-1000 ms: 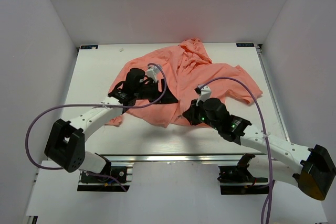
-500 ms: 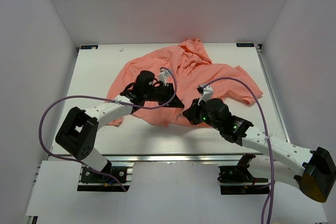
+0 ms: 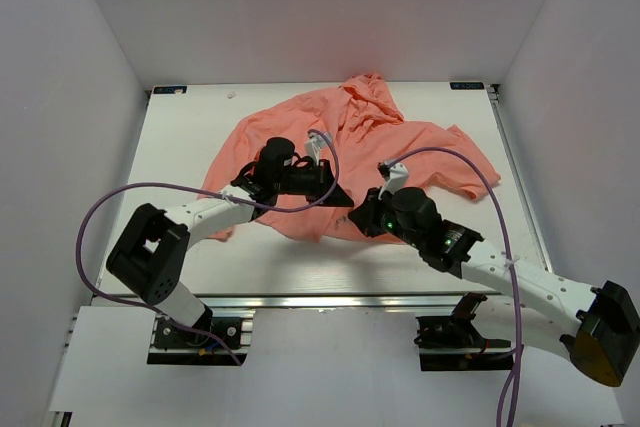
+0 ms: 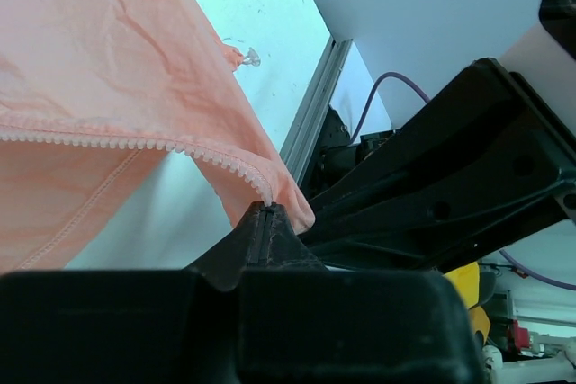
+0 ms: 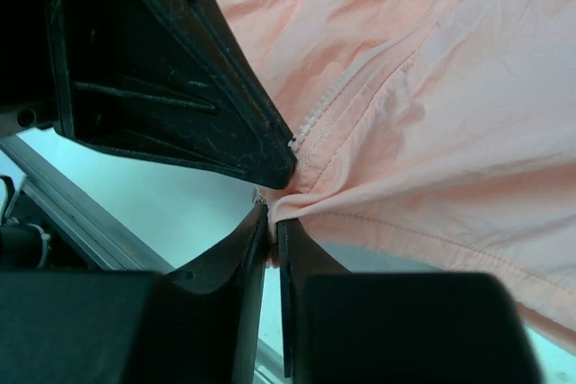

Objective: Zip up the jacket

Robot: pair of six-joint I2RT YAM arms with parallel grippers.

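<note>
Left gripper (image 4: 261,219) is pinched closed on the bottom end of the zipper teeth (image 4: 117,141) of the jacket (image 3: 400,142). The jacket lies crumpled across the middle of the tabletop (image 3: 180,137), with its hood (image 3: 368,92) toward the far edge and its open front toward the near edge. Right gripper (image 5: 272,220), just beside the left one, has its jaws all but together, with a fold of hem (image 5: 387,222) caught at the tips.

The step looks to be bringing the two zipper ends together. To do it well, each arm should hold close to the teeth and keep the fabric lightly taut. The two tracks should be lined up parallel before anything slides, since a grip on loose cloth alone would let the ends twist.

No container shows in any view.
</note>
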